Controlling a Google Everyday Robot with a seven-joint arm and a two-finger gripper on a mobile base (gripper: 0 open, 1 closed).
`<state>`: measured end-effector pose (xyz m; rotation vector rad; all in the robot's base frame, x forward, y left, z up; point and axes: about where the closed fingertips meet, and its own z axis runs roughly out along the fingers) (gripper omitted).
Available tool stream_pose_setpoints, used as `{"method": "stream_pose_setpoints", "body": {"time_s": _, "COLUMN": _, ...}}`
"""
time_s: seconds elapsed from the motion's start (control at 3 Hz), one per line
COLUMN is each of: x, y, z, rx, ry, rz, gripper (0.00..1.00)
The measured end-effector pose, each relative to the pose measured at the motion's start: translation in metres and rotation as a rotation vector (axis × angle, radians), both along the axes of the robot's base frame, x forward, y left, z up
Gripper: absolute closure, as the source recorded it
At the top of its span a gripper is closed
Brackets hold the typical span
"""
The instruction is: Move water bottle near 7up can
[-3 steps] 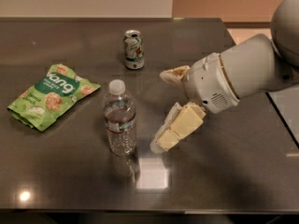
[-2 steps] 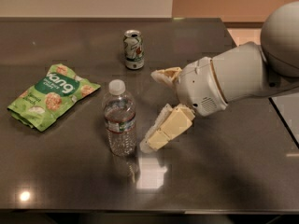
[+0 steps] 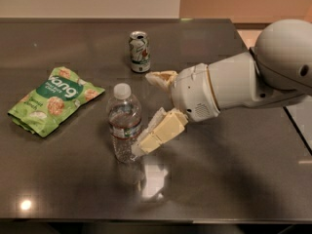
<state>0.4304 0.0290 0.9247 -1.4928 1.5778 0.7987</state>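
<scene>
- Grey glossy table [image 3: 234,179], seen from above. The water bottle [image 3: 124,126] stands upright near its middle, white cap on.
- The 7up can [image 3: 139,51] stands upright farther back, a little to the right and well apart from the bottle. A green chip bag [image 3: 53,100] lies flat at the left.
- The gripper [image 3: 143,112] reaches in from the right on a white arm [image 3: 229,84], jaws spread wide and grasping nothing. Its near finger [image 3: 161,130] sits just beside the bottle's lower right side, and its far finger [image 3: 161,77] is between bottle and can.
- The step appears to be closing in for the grasp. The bottle should be centred between both fingers before they close.
- A sideways nudge from the near finger could tip the tall bottle, and the thin plastic likely wants a gentle squeeze.
</scene>
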Motion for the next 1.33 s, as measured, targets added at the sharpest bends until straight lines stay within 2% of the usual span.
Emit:
{"method": "stream_pose_setpoints", "body": {"time_s": 0.67, "x": -0.016, "y": 0.022, "z": -0.001, "rx": 0.104, "ry": 0.078, "rz": 0.018, "gripper": 0.0}}
{"method": "stream_pose_setpoints", "body": {"time_s": 1.0, "x": -0.022, "y": 0.03, "z": 0.0, "rx": 0.145, "ry": 0.092, "rz": 0.028, "gripper": 0.16}}
{"method": "stream_pose_setpoints", "body": {"time_s": 1.33, "x": -0.027, "y": 0.035, "z": 0.001, "rx": 0.178, "ry": 0.102, "rz": 0.037, "gripper": 0.55}}
